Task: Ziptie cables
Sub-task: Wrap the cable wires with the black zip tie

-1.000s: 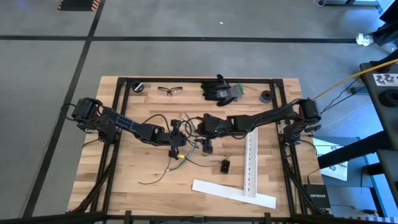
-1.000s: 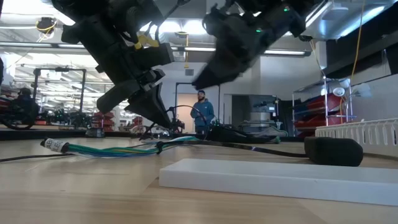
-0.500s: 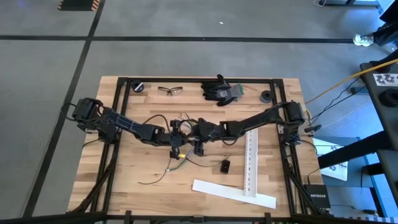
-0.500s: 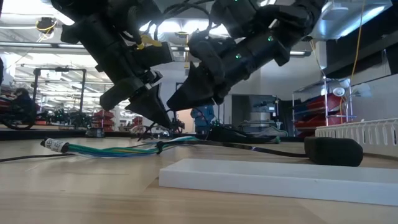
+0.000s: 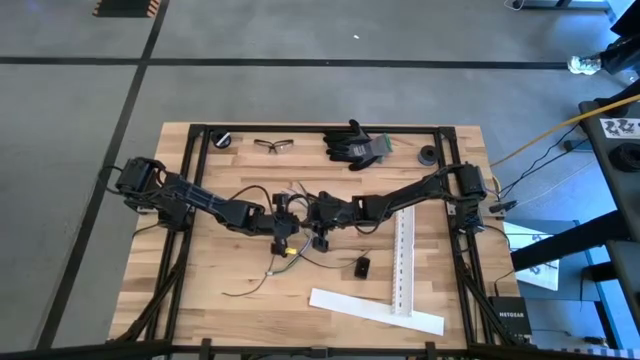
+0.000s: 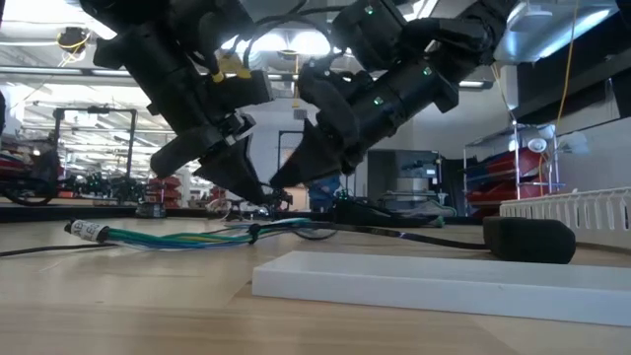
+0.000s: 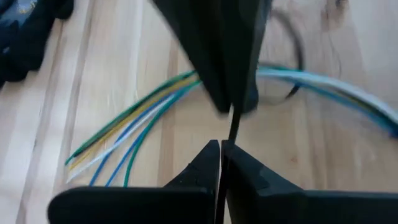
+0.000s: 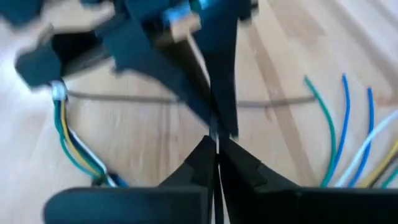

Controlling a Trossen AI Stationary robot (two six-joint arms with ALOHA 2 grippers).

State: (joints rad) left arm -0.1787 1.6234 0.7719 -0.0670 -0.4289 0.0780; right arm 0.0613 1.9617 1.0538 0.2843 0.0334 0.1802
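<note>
The cables (image 5: 290,250), a bundle of thin green, blue, yellow and white wires (image 7: 134,124), lie on the wooden table, fanned out at one end (image 8: 348,130). Just above them my two grippers meet tip to tip at the table's middle. My left gripper (image 7: 221,149) and my right gripper (image 8: 214,146) are both shut on a thin black ziptie (image 7: 233,127) that runs between them. The low view shows the left gripper (image 6: 258,192) and the right gripper (image 6: 279,183) slanting down toward each other. Another thin dark strip (image 5: 245,288) lies curved on the table nearer the front. My left gripper pinches the black ziptie between its two fingertips (image 7: 231,138), slanting down from the table's left. The strip runs on from the tips toward the right gripper, clear of the table. My right gripper pinches the same thin strip (image 8: 215,129) between its two fingertips, slanting down from the table's right, right beside the left gripper's tips.
Black gloves (image 5: 355,145), safety glasses (image 5: 275,145) and two small round black parts (image 5: 222,138) (image 5: 428,155) lie along the far edge. A white perforated strip (image 5: 403,262), a flat white strip (image 5: 375,312) and a small black block (image 5: 362,266) lie at the front right.
My right gripper has come down and toward the table's left, up to the left gripper's tips, and has shut on the ziptie there. My left gripper has kept its place and stayed shut. The cables lie as before.
</note>
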